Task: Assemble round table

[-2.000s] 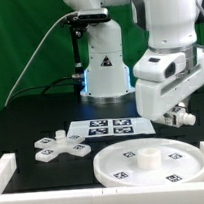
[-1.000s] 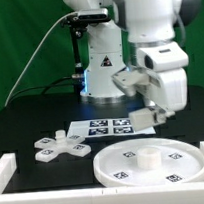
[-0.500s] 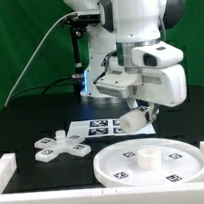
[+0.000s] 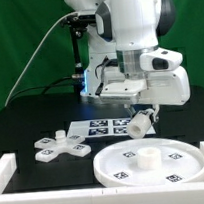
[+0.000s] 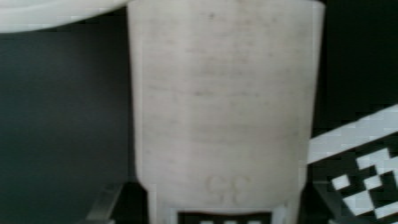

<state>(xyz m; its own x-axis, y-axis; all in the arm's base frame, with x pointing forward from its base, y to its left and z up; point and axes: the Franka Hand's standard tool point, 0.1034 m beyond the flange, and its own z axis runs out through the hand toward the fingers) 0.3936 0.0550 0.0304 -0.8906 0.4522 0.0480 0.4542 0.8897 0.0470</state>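
The gripper [image 4: 144,117] has its jaws clamped on the short cylindrical leg [image 4: 138,126], held tilted in the air just beyond the far rim of the round disc [image 4: 186,164], whose raised hub [image 4: 147,156] lies below and nearer, while the cross-shaped base [image 4: 60,146] sits well apart on the exterior view's left.

Reaches down and forward from the far side, wrist folded over; hangs the gripper [image 4: 142,116] low, right of centre; pinches the cylindrical leg [image 4: 138,127] between closed jaws, tilted.

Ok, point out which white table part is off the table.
The short cylindrical leg, held in the claw; the round disc and cross-shaped base lie flat on the table.
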